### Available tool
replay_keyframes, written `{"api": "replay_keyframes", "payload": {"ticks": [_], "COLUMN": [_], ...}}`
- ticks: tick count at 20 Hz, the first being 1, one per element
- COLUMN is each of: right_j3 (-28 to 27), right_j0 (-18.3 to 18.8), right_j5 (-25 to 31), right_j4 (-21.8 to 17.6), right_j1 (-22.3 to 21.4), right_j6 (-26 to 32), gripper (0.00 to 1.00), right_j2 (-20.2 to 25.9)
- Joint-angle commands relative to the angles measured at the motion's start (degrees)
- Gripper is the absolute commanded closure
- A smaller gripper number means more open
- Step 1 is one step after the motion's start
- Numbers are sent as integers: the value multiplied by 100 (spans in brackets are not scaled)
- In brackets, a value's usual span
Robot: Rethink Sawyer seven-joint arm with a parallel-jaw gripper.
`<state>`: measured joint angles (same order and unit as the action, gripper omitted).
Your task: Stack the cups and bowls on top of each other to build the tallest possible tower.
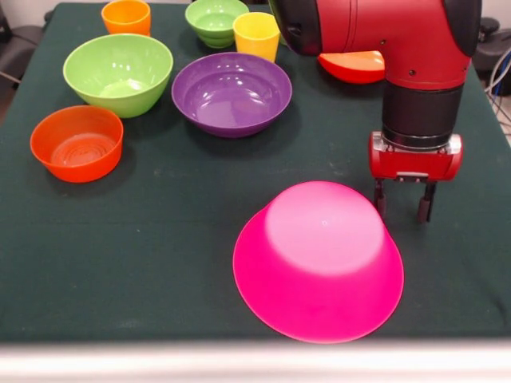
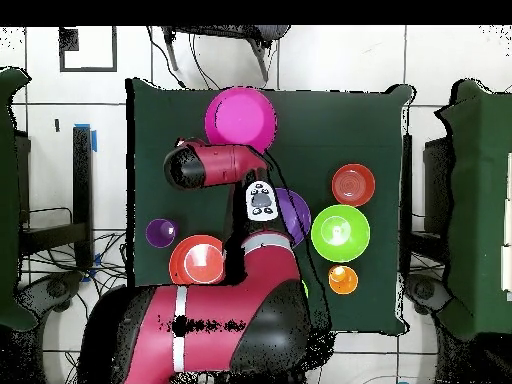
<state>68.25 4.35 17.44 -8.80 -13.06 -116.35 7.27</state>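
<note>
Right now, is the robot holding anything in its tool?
No. The tool is open and empty, hanging beside the upside-down pink bowl, not gripping it.

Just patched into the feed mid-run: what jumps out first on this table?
The big pink bowl lies upside down at the table's near edge in the front view. The red arm's tool hangs open just beside its rim, holding nothing. Behind stand the purple bowl, the light green bowl and an orange-red bowl, all unstacked.
</note>
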Motion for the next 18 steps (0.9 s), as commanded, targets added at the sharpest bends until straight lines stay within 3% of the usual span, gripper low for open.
{"api": "replay_keyframes", "payload": {"ticks": [1, 9, 18], "right_j3": [-386, 446, 422], "right_j0": [250, 122, -99], "right_j5": [254, 552, 624], "right_j4": [42, 348, 607], "right_j1": [223, -274, -247], "right_j6": [-152, -498, -604], "gripper": [0, 0, 0], "right_j2": [318, 438, 335]}}
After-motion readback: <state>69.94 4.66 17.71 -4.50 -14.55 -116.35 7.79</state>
